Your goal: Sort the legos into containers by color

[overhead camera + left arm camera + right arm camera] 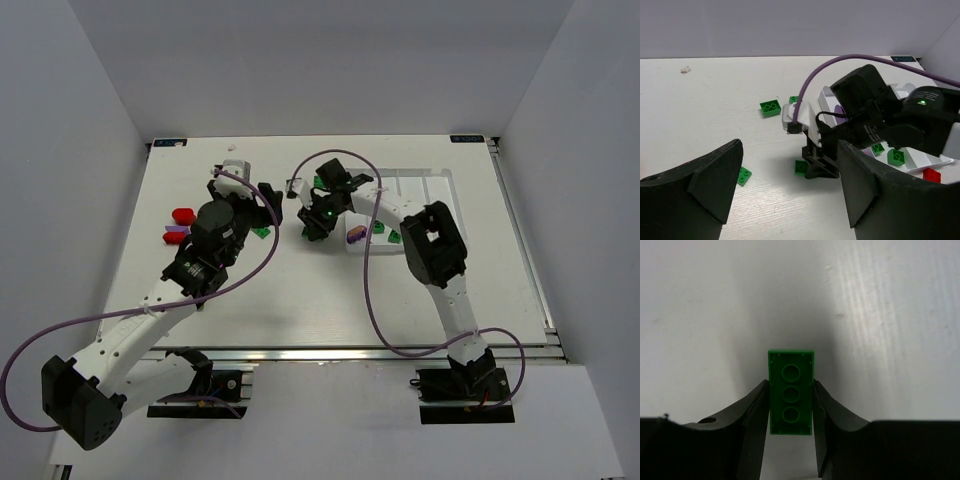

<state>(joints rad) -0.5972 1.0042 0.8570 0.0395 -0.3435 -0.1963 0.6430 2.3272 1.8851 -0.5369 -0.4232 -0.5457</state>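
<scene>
My right gripper (312, 232) is down at the table left of the white tray (430, 185). Its fingers press both long sides of a green lego (791, 365) that lies studs-down, its underside showing. The left wrist view also shows this gripper (817, 167) with the green lego (801, 167) at its tip. My left gripper (245, 192) is open and empty above the table, with its fingers (715, 175) wide apart. The tray (914, 159) holds green legos (897, 156) and purple ones; a red one (931, 174) lies just outside it.
Loose green legos lie near the left gripper (744, 175) and farther off (770, 107). A red lego (182, 214) and a purple one (175, 230) lie at the table's left. A small white scrap (686, 70) lies at the back. The right arm's purple cable (368, 290) loops over the table.
</scene>
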